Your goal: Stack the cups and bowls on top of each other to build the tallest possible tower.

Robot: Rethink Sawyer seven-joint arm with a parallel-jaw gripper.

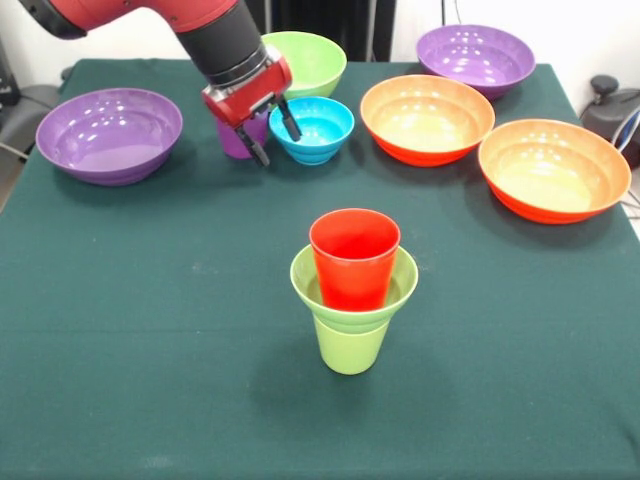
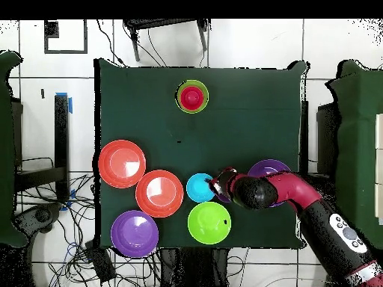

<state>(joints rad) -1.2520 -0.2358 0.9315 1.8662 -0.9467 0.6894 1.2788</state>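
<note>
The tower stands mid-table: a lime-green cup at the bottom, a small lime-green bowl on it, and a red cup in that bowl. From overhead the tower is at the far side. The small blue bowl sits on the cloth, apart from the tower. My gripper is open at that bowl's left rim, one finger over the rim and the other outside it. The purple cup is mostly hidden behind the gripper. In the overhead view my gripper is beside the blue bowl.
A medium lime-green bowl is behind the gripper. Wide purple bowls sit at the left and back right. Two orange bowls are on the right. My arm covers part of a purple bowl.
</note>
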